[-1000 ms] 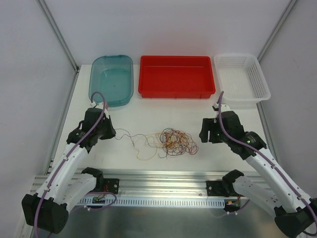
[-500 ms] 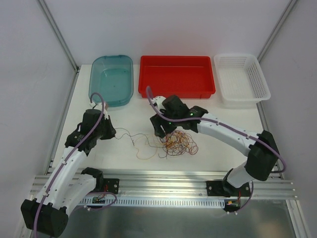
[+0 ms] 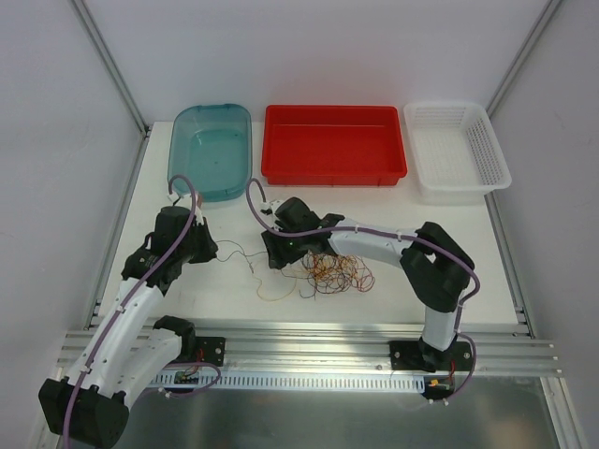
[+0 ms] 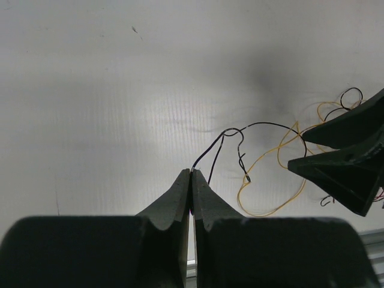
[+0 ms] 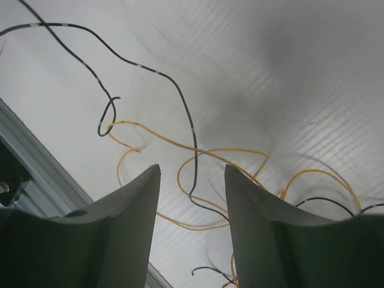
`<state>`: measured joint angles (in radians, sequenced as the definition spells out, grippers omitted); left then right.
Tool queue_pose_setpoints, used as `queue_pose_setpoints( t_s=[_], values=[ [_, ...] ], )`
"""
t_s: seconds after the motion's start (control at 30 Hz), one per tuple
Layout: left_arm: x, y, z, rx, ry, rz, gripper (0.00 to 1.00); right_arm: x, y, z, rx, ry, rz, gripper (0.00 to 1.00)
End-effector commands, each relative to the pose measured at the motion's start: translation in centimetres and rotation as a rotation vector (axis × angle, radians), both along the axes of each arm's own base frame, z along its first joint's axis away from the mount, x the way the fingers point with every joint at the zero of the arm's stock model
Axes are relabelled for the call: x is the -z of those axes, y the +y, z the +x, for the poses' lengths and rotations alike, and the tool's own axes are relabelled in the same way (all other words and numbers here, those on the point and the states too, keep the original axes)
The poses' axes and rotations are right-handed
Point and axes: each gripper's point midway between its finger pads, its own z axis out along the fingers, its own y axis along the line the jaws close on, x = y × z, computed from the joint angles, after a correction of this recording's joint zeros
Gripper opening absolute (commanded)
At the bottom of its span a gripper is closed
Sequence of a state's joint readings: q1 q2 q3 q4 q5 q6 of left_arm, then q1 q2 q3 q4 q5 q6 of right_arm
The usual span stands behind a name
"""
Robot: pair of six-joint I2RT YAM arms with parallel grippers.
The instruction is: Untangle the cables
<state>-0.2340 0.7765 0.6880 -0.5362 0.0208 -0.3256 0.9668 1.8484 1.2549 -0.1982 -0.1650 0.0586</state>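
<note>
The cables (image 3: 337, 267) lie as a curly tangle of yellow, orange-red and dark strands at mid-table, with loose strands trailing left. My left gripper (image 3: 211, 251) is shut on the end of a dark cable (image 4: 264, 125), which runs right from its tips (image 4: 191, 174). My right gripper (image 3: 279, 258) hovers low over the tangle's left edge, open. A dark strand (image 5: 191, 144) and a yellow loop (image 5: 204, 225) lie on the table between its fingers, not pinched. The right gripper (image 4: 297, 150) also shows at the edge of the left wrist view.
Along the back stand a teal bin (image 3: 178, 140), a red tray (image 3: 334, 176) and a white mesh basket (image 3: 459, 192). An aluminium rail (image 3: 309, 332) runs along the near table edge, close below the loose yellow strand (image 3: 273, 297).
My right arm swung from the table's right side across the tangle to its left edge, and its jaws narrowed. The left arm held still with the dark cable.
</note>
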Motion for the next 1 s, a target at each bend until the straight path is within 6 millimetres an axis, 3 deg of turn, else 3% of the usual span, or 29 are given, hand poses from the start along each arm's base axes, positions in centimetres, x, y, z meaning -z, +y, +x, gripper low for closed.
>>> queue_pose_setpoints(
  t_s=[0.0,0.13,0.17,0.23,0.37,0.53,0.67,0.8,0.9,0.97],
  values=[
    [-0.5,0.4,0.3,-0.012,-0.037,0.008,0.00,0.4,1.6,0.8,0.043,-0.004,0.052,0.50],
    [-0.7,1.6,0.4,-0.066,-0.056,0.045,0.00,1.1,0.6,1.5,0.079,-0.017,0.018,0.29],
    [-0.7,1.8,0.3,-0.080,-0.060,0.052,0.00,0.7,-0.4,1.7,0.097,-0.033,0.012,0.14],
    [-0.9,3.1,0.4,-0.140,-0.071,0.092,0.00,-0.1,-1.7,2.0,0.118,-0.062,0.005,0.01],
    [-0.9,5.8,-0.2,-0.273,-0.063,0.172,0.00,-2.1,-7.6,3.6,0.240,-0.126,-0.048,0.01],
    [-1.1,6.4,-0.4,-0.317,-0.061,0.180,0.00,-6.2,-15.2,3.4,0.383,-0.203,-0.044,0.01],
    [-1.1,6.1,-0.3,-0.299,-0.061,0.177,0.00,-9.6,-19.0,3.4,0.458,-0.274,-0.005,0.01],
    [-1.2,3.5,0.5,-0.171,-0.067,0.098,0.00,-10.8,-19.8,2.8,0.433,-0.294,-0.004,0.01],
    [-0.6,-0.1,0.2,-0.002,-0.034,-0.019,0.00,-9.7,-18.0,1.6,0.362,-0.233,0.023,0.04],
    [-0.3,-2.0,0.0,0.089,-0.007,-0.081,0.00,-8.9,-17.2,1.2,0.352,-0.223,0.013,0.20]
  ],
)
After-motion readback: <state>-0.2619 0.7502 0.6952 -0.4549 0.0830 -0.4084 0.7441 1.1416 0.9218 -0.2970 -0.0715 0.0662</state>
